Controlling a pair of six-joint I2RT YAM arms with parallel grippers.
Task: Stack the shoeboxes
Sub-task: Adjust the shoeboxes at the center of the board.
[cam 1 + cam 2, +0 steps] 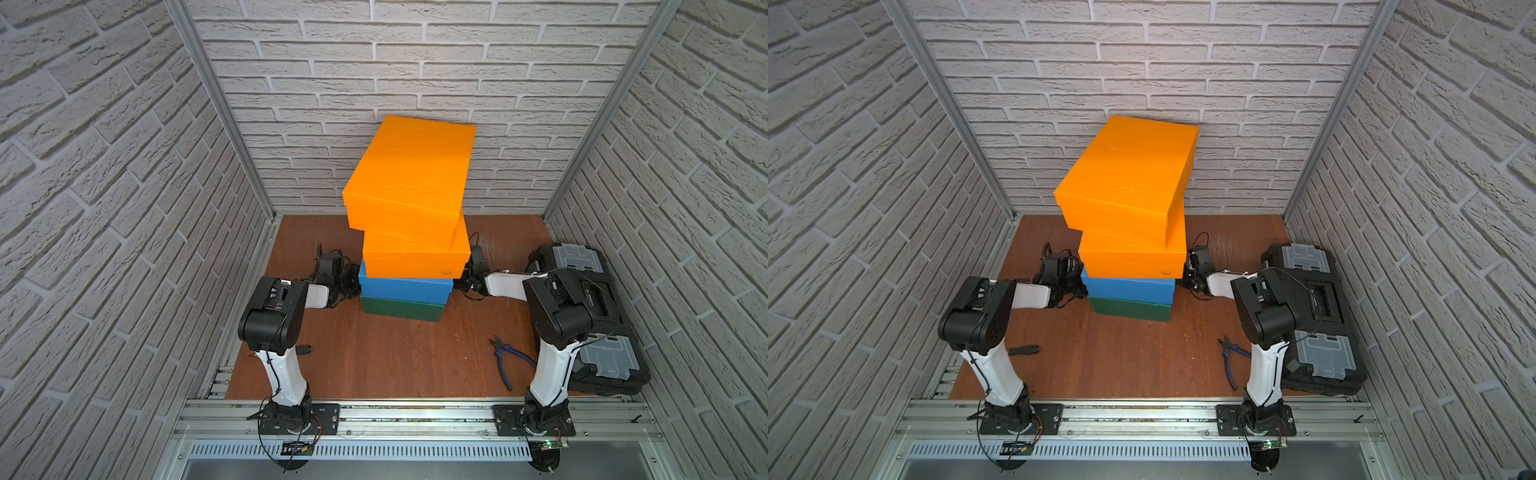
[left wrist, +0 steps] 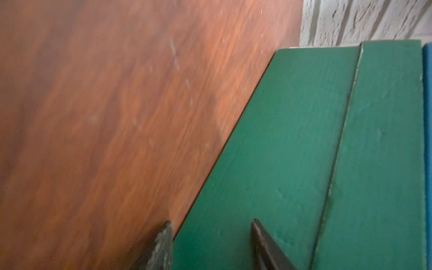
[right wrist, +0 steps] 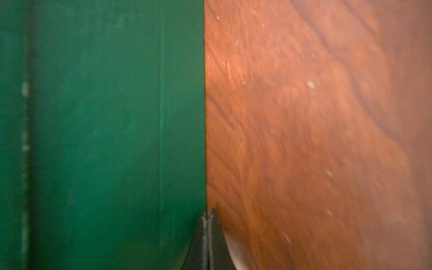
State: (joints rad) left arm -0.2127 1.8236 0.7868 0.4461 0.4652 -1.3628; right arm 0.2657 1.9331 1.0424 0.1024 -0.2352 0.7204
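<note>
Flanking the dark green cardboard shoebox point(image 1: 401, 309) on the brown wooden counter point(image 1: 395, 357), the left claw point(image 2: 210, 222) hangs half open at one side wall and the right claw point(image 3: 208, 210) is closed tight at the opposite bottom edge, both empty. On that green box sit the blue cardboard shoebox point(image 1: 405, 286), lower orange cardboard shoebox point(image 1: 415, 259) and top orange cardboard shoebox point(image 1: 409, 174), the last twisted, overhanging the left claw's side, high above both.
</note>
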